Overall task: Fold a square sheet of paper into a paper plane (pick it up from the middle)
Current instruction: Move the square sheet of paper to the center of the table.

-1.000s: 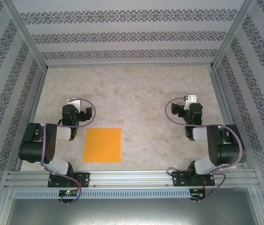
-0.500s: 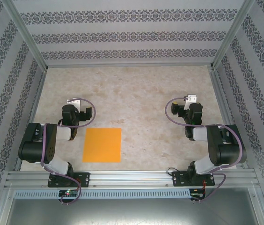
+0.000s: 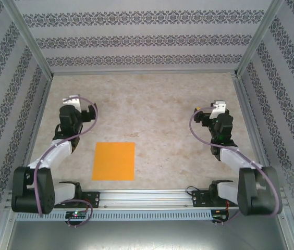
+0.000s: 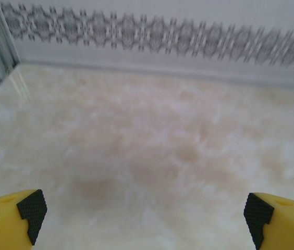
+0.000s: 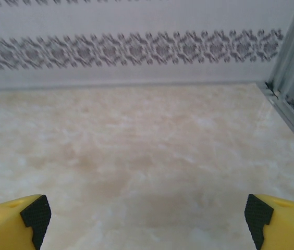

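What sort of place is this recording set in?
Probably a lab robot test cell: a marble-look table walled by patterned panels on aluminium posts, with arms bolted to a rail at its near edge.

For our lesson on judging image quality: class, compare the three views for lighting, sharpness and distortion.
Top external: even, soft light and sharp focus; the square sheet of paper casts almost no shadow; the frame posts lean outward with perspective. Left wrist: the wall pattern is blurred, the table hazy. Right wrist: wall pattern crisper, though soft.
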Controlling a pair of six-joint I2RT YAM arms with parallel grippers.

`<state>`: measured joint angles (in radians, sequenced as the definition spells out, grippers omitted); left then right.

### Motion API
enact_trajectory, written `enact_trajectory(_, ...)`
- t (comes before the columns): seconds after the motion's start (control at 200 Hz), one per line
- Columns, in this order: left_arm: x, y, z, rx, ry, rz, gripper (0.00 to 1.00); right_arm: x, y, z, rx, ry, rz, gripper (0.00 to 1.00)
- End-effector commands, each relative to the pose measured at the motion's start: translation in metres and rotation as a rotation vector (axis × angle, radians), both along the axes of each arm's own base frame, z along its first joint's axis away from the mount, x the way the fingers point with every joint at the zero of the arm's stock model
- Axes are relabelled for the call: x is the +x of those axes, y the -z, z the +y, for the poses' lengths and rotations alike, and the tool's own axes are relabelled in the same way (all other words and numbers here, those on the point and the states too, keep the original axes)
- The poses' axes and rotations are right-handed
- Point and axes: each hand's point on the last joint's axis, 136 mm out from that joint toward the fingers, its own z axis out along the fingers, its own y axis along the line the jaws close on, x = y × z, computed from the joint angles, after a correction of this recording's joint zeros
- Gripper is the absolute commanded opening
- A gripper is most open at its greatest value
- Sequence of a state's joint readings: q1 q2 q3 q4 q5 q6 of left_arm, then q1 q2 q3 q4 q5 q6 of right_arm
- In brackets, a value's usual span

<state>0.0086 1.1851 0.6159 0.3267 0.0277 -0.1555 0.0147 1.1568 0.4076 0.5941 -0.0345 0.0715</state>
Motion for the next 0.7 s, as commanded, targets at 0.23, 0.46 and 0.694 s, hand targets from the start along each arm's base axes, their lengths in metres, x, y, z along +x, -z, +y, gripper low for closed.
enact_trajectory(0.23,-0.059,0.025,-0.061,-0.276,0.121,0.397,1.00,-0.059,-0.038,0.098,0.260,-0.458,0.270,0.97)
enact_trajectory(0.46,-0.102,0.055,-0.102,-0.262,0.166,0.632,1.00,-0.098,-0.042,0.146,0.238,-0.617,0.434,0.98)
enact_trajectory(0.694,-0.128,0.102,-0.120,-0.152,0.125,0.772,1.00,-0.121,-0.024,0.183,0.101,-0.660,0.507,0.98)
